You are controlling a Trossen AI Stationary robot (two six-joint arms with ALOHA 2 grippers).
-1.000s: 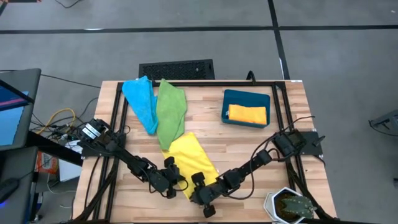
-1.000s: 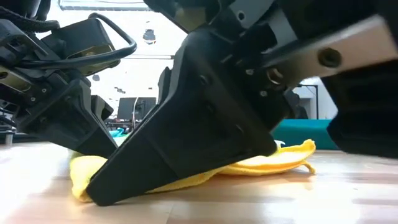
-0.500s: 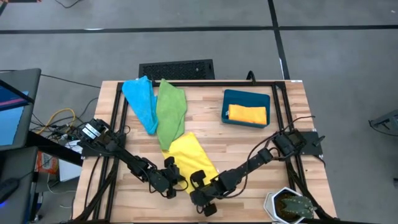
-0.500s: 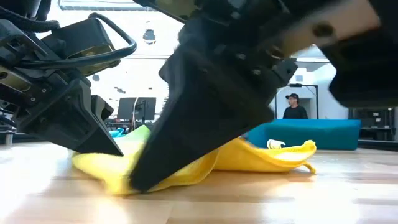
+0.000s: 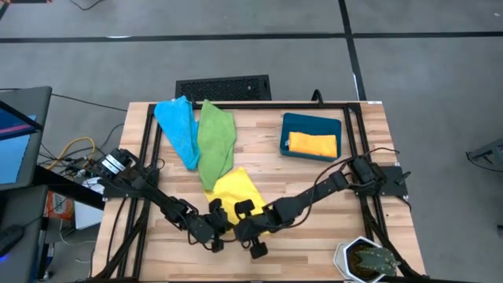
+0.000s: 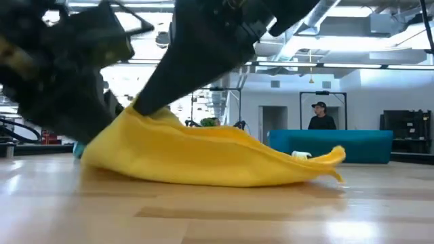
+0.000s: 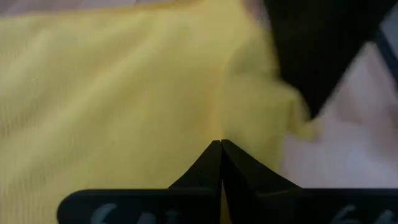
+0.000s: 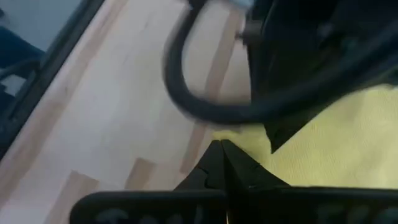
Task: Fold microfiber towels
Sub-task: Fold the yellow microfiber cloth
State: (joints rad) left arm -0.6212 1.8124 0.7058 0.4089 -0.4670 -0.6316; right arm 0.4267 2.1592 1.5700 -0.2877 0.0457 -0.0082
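Note:
The yellow towel (image 5: pixel 233 191) lies near the table's front middle. Its near part is raised into a peak (image 6: pixel 146 114) and its far end (image 6: pixel 325 160) rests on the wood. My left gripper (image 5: pixel 216 229) and my right gripper (image 5: pixel 245 228) are side by side at its near edge, both shut on it. The green towel (image 5: pixel 216 145) and the light blue towel (image 5: pixel 179 130) lie spread at the far left, with the green one's near end over the yellow towel's far end. A folded orange towel (image 5: pixel 313 144) lies in the teal bin (image 5: pixel 292 119). My left gripper pinches the yellow towel's near edge (image 7: pixel 214 134) between its two shut fingers, coming from the table's near left. The cloth spreads away ahead of the fingers. One layer or several, I cannot tell. My right gripper pinches the yellow towel at its near edge (image 8: pixel 249 155), slanting down from the right. The held part is the top of the raised peak (image 6: pixel 150 108), clear of the table. The cloth slopes down slack from it to the far end on the wood.
A potted plant (image 5: pixel 365 259) stands at the near right corner. A dark keyboard (image 5: pixel 223 86) lies beyond the far edge. Black frame rails (image 5: pixel 145 149) run along the table's sides. Bare wood lies between the towels and the bin. A person (image 6: pixel 321 116) stands in the room behind.
My right gripper has gone toward the table's far side and up, staying shut on the yellow towel. The towel's near part has risen off the wood into a peak and drawn closer to my left gripper. Its far end has stayed on the table.

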